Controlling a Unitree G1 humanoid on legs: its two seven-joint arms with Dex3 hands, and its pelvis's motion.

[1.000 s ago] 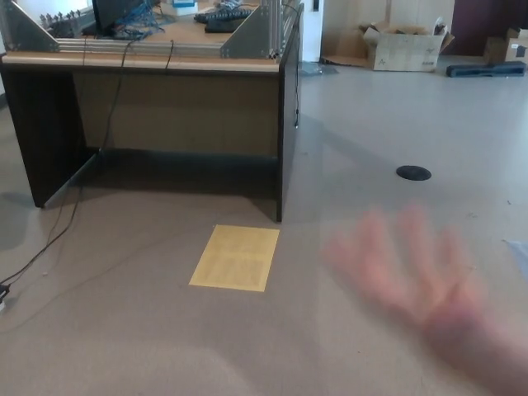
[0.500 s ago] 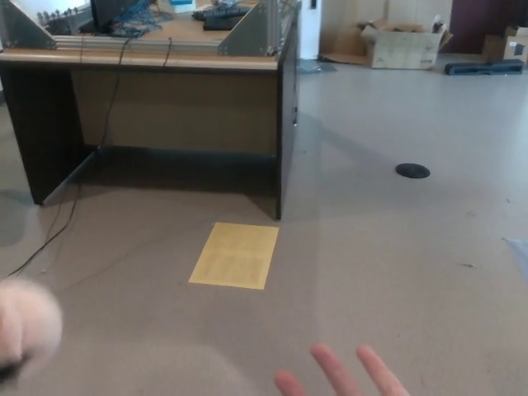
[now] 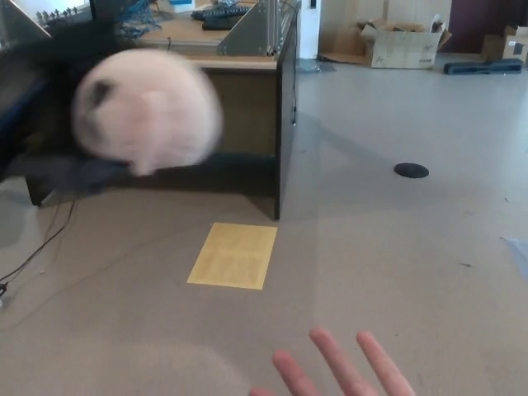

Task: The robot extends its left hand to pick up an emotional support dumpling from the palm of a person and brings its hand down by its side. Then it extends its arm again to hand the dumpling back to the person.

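We see the left hand (image 3: 49,99), blurred, holding the dumpling (image 3: 147,110) at 10 o'clock | finger state: cannot tell | person's hand (image 3: 346,375) at 6 o'clock, fingers spread.

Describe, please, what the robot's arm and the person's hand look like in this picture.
The left robot hand is black and motion-blurred, its arm a dark smear entering from the picture's left edge; no cables or markings are discernible. The person's hand shows only bare fingers at the bottom edge, with no sleeve, glove or ring visible.
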